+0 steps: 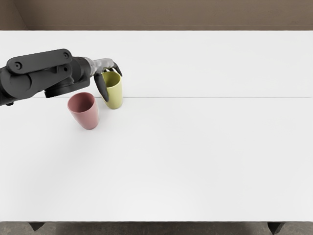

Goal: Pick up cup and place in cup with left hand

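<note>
My left hand is over the yellow-green cup in the head view. Its fingers are spread about the rim: a long dark one points down along the cup's left side, others reach over the back right of the rim. Whether they touch the cup is unclear. The cup looks upright, its mouth partly hidden by the hand. The pink cup stands upright to the left and nearer the front edge, its mouth uncovered.
The white table has a thin seam line across it. My left forearm comes in from the left edge, passing behind the pink cup. A brown surface lies beyond the table's far edge.
</note>
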`<act>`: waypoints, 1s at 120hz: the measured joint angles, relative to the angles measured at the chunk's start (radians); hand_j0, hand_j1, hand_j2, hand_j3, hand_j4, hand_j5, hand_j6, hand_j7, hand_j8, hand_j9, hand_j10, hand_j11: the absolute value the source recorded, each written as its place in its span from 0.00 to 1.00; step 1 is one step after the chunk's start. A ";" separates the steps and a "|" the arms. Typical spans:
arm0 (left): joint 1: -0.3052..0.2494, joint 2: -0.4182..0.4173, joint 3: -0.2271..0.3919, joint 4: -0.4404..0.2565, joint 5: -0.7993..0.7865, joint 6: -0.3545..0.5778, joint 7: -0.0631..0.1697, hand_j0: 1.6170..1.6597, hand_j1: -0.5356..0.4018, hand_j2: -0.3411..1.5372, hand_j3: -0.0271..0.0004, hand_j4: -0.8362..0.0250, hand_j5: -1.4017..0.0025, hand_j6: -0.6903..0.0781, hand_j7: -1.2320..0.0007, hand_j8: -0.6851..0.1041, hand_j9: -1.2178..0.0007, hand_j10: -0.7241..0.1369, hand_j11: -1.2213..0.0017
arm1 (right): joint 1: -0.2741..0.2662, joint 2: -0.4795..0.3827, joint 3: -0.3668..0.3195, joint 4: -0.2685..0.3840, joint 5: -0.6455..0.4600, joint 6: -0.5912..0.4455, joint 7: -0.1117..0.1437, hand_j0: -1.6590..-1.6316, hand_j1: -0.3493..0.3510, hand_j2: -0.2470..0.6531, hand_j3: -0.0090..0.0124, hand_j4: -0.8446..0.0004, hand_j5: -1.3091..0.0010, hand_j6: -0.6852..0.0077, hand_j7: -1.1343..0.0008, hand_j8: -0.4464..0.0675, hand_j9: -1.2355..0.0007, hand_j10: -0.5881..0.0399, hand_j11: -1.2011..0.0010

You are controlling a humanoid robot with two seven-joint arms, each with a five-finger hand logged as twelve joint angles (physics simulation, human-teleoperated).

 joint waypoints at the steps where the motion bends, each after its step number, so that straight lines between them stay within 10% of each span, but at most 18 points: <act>1: 0.000 0.001 0.000 0.000 0.000 0.000 0.000 0.95 0.48 0.23 0.99 0.56 0.66 0.48 0.62 0.42 0.61 0.43 0.62 | 0.000 0.000 0.000 0.000 0.000 0.000 0.000 0.04 0.00 0.27 0.42 1.00 1.00 0.99 1.00 0.87 1.00 0.94 1.00; 120: -0.150 0.122 0.003 -0.150 -0.092 -0.004 0.001 0.93 0.48 0.21 0.99 0.49 0.61 0.44 0.56 0.40 0.55 0.36 0.55 | 0.000 0.000 0.000 0.000 0.000 0.000 0.000 0.04 0.00 0.27 0.42 1.00 1.00 0.99 1.00 0.87 1.00 0.94 1.00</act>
